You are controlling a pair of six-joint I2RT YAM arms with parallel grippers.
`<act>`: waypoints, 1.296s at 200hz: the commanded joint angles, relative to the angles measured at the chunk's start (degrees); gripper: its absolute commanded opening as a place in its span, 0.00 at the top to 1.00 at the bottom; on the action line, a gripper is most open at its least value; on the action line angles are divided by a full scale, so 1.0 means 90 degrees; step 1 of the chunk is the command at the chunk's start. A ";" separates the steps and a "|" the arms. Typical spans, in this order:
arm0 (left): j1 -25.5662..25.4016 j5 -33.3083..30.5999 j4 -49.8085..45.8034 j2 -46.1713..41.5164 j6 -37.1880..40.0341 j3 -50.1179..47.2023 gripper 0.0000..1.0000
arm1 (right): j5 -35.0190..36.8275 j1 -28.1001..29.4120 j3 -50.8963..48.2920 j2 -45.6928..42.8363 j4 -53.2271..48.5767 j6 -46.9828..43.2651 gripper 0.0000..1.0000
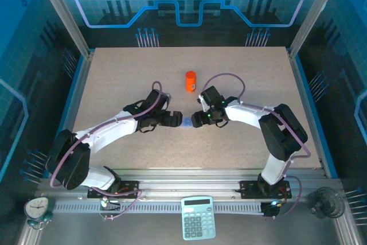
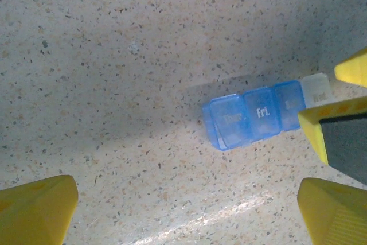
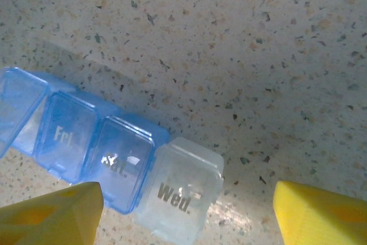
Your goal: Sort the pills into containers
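The containers are one pill box (image 1: 187, 122), a row of blue compartments (image 3: 69, 136) marked "Fri." and "Sat." with a clear one marked "Wed." (image 3: 180, 196) at its end. It lies flat on the table between the two arms. My right gripper (image 3: 186, 216) is open, its yellow fingers (image 3: 51, 216) standing either side of the box's clear end without touching it. My left gripper (image 2: 183, 216) is wide open over bare table, short of the box's blue end (image 2: 255, 113). The right gripper's fingers (image 2: 330, 124) reach the clear end of the box. The pills are out of view.
An orange cylindrical bottle (image 1: 190, 81) stands upright just behind the box. A calculator (image 1: 198, 217) and a small clock (image 1: 37, 207) lie off the near edge, behind the arm bases. Metal frame posts border the speckled table (image 1: 114, 78).
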 commanded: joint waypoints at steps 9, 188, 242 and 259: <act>-0.0134 -0.0286 -0.0243 0.0200 0.0325 0.0114 0.01 | 0.0037 0.0031 0.0079 0.0252 0.0042 0.0096 0.22; -0.0438 -0.0539 0.0178 0.0596 0.0262 -0.0158 0.01 | -0.0407 -0.0323 0.0261 -0.0218 0.0039 0.0197 0.21; -0.0445 -0.0624 0.0194 0.0561 0.0291 -0.0189 0.01 | -0.0330 -0.0396 0.0404 0.0385 0.0149 0.0224 0.21; -0.0429 -0.0673 0.0195 0.0606 0.0301 -0.0189 0.01 | -0.0328 -0.0433 0.0368 0.0497 0.0205 0.0238 0.22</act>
